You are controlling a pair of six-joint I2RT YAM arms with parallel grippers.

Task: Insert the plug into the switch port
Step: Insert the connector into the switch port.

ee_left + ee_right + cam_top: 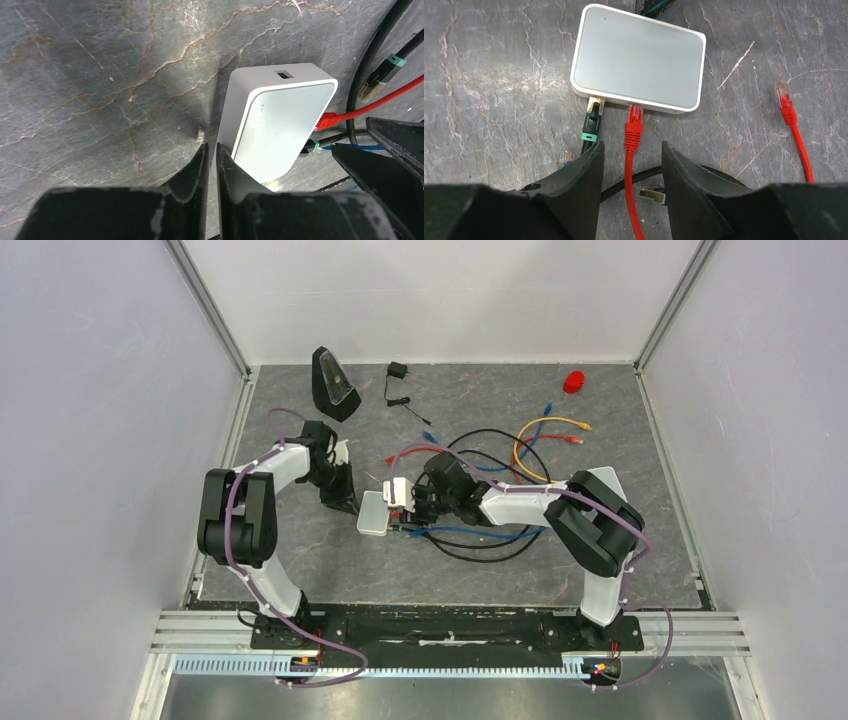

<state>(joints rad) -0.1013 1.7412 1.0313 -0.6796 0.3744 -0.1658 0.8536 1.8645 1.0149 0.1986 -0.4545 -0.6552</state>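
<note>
So the small flat pale grey-white box with rounded corners [639, 60] is lying flat on the grey marbled tabletop [499, 100], about mid-table between the two arms. The switch port [634, 106] is sitting in the box edge that's facing the right arm, and the red cable plug [634, 127] is just at its mouth. From the right wrist view I'm guessing it's not pushed in yet, since the plug's nose is still showing outside the edge.

The right gripper [631, 150] is hovering just behind that plug with its jaws standing apart, straddling the red cable and not squeezing it. That makes sense to me if the insertion is still to come: it's lined up along the push direction, and nothing is being pinched.

The left gripper [210, 150] is sitting right at the middle of the box's opposite long side, fingers nearly together with only a sliver of gap and nothing between them. I'm reading that as a backstop, bracing the box so it isn't sliding away from the push.

A black cable with a gold plug and teal collar [591, 117] is also butting up against the same edge, just beside the red one. A second red plug [786, 107] is lying loose, well apart.
</note>
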